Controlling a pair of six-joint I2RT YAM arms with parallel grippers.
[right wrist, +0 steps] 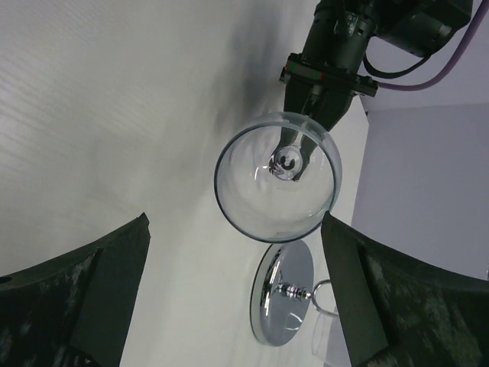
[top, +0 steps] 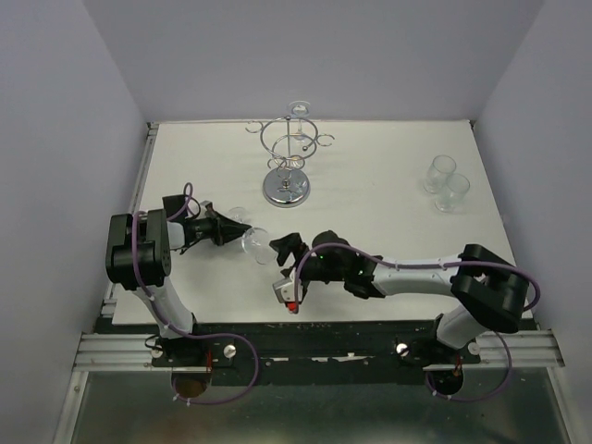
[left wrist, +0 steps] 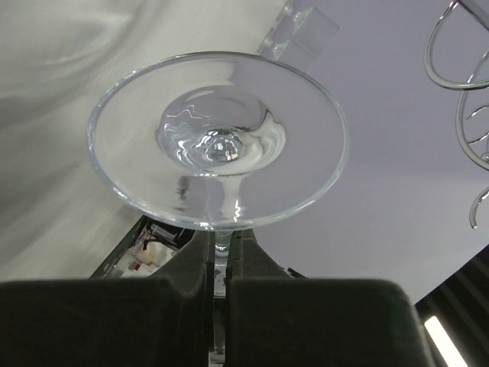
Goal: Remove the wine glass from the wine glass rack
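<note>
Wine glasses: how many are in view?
3. One wine glass is clamped by its stem in the left gripper; two glasses stand together far right on the table. None shows on the rack, though clear glass could hide.

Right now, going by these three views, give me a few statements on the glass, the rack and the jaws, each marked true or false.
1. The wine glass hangs on the wine glass rack. False: it is off the rack, held out over the table.
2. The left jaws are shut on its stem. True.
3. The right jaws are clamped on the bowl. False: they stand open, facing the bowl's mouth.
4. Two other glasses stand to the right of the rack. True.
</note>
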